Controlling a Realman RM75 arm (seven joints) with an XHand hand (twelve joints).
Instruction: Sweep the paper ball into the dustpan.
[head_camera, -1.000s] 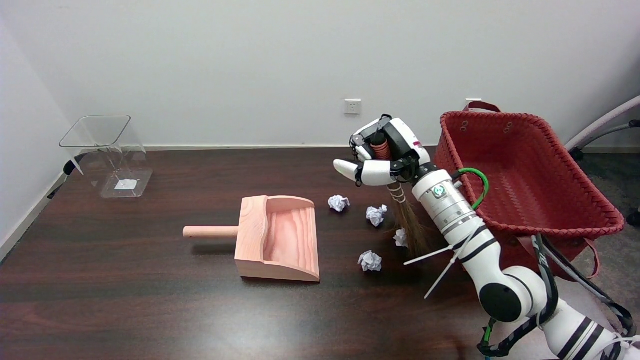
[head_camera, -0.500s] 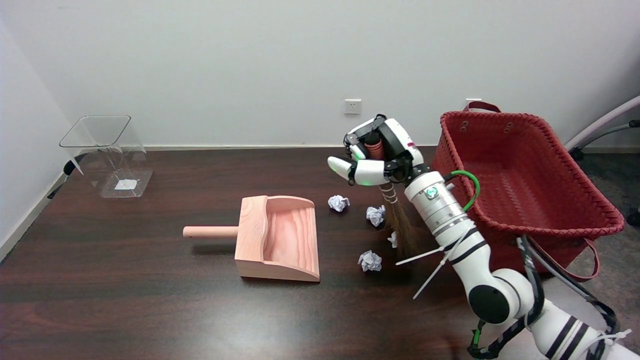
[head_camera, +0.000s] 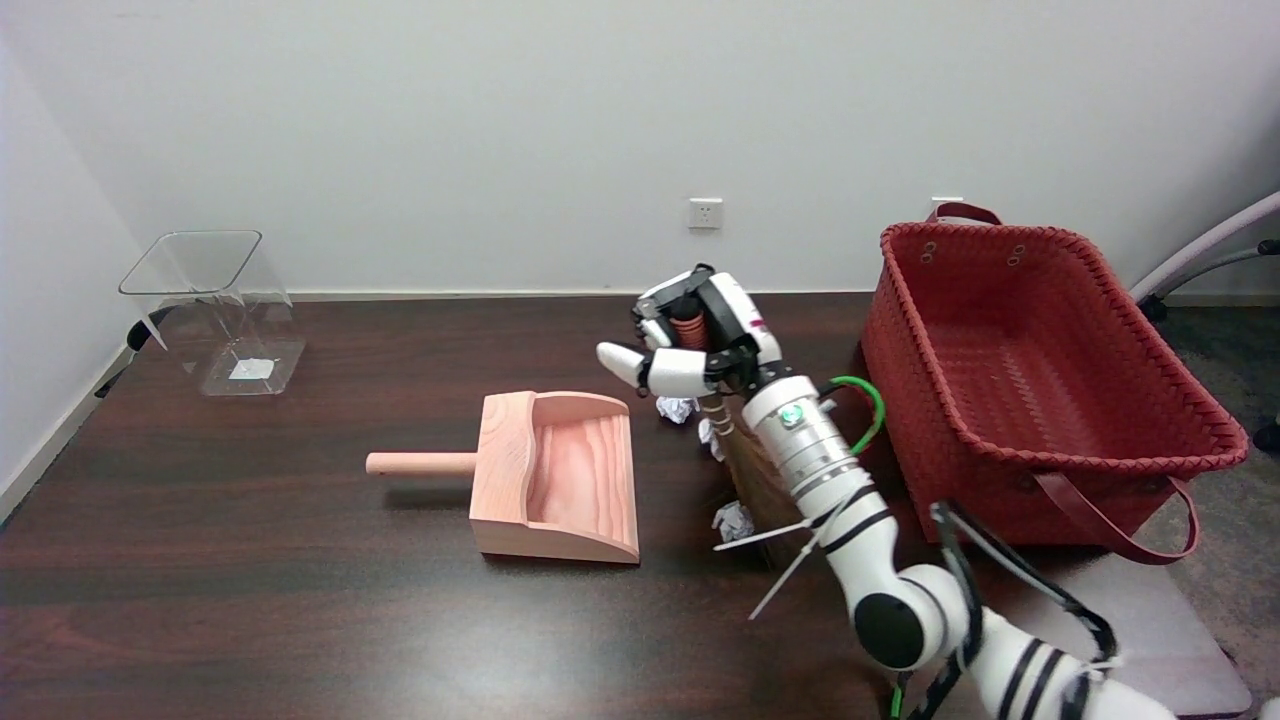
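Observation:
A wooden dustpan (head_camera: 555, 472) lies mid-table, its handle pointing left and its open mouth facing right. My right hand (head_camera: 692, 340) grips the red-wrapped handle of a small straw broom (head_camera: 745, 462), held upright with its bristles on the table just right of the dustpan. Three crumpled paper balls show around the broom: one (head_camera: 676, 409) below the hand, one (head_camera: 708, 437) partly hidden by the broom's stem, and one (head_camera: 732, 520) at the bristles' left edge. Any others are hidden behind the broom and arm.
A red woven basket (head_camera: 1040, 350) stands at the table's right end, close to my arm. A clear plastic bin (head_camera: 215, 310) sits at the far left corner. The dark table (head_camera: 300, 600) runs wide in front of the dustpan.
My right hand has carried the broom leftward toward the dustpan, pushing the paper balls with it. Several balls have shifted left and one is now hidden behind the broom.

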